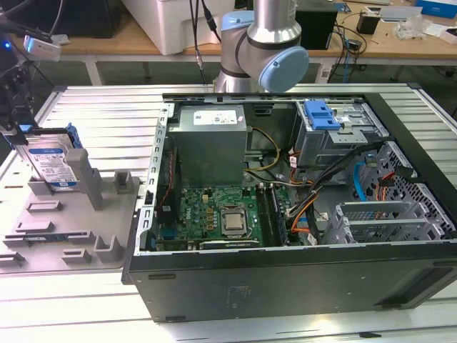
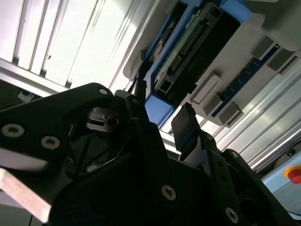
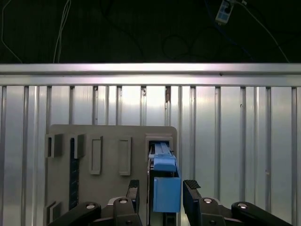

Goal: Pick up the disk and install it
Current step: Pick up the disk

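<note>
The table (image 1: pixel 86 96) beneath my fingers (image 3: pixel 133 192): a bed of silver aluminium slats with dark grooves between them, edged by a raised rail in the first wrist view. Two things lie directly on it. A black computer case (image 1: pixel 285 286) rests on its side, cover off and open face up, taking most of the surface. Just beside the case, on the exterior view's left of it, a flat grey fixture plate (image 1: pixel 78 230) sits on the slats, moulded with upright blocks and slots. Around the case, ribbed metal shows on every side, the grooves running parallel to the case's long wall.
</note>
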